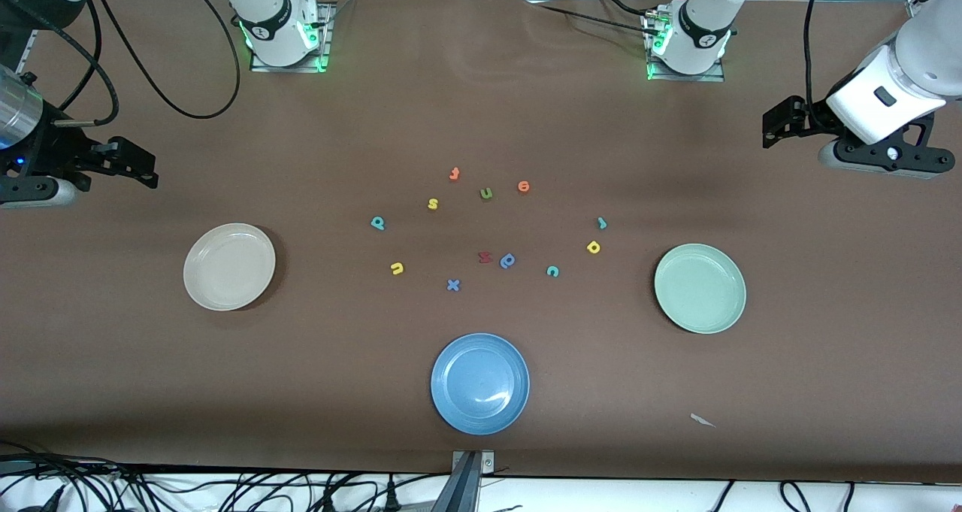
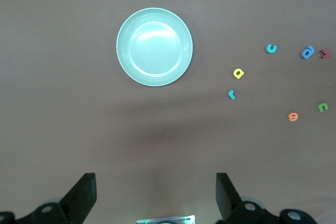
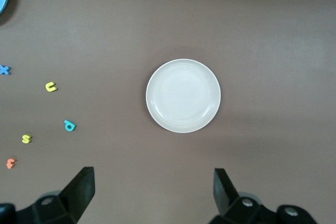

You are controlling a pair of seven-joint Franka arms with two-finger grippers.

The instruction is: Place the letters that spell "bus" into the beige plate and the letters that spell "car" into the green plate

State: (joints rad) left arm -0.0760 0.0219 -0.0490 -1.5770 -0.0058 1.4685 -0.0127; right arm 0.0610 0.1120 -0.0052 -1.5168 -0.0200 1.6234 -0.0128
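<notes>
The beige plate (image 1: 229,266) (image 3: 183,95) lies empty toward the right arm's end, the green plate (image 1: 700,288) (image 2: 154,46) empty toward the left arm's end. Between them lie the teal b (image 1: 378,223) (image 3: 69,125), yellow u (image 1: 397,268) (image 3: 50,86), yellow s (image 1: 433,204) (image 3: 26,139), teal c (image 1: 552,271) (image 2: 271,49), yellow a (image 1: 594,247) (image 2: 239,73) and teal r (image 1: 601,222) (image 2: 231,94). My left gripper (image 1: 774,125) (image 2: 156,192) hangs open over bare table by the green plate. Open too, my right gripper (image 1: 139,168) (image 3: 154,190) hovers by the beige plate.
A blue plate (image 1: 480,383) lies nearest the front camera. Among the letters are an orange t (image 1: 454,174), green u (image 1: 486,193), orange e (image 1: 524,186), maroon letter (image 1: 485,256), dark blue p (image 1: 508,260) and blue x (image 1: 453,285). A paper scrap (image 1: 703,420) lies near the front edge.
</notes>
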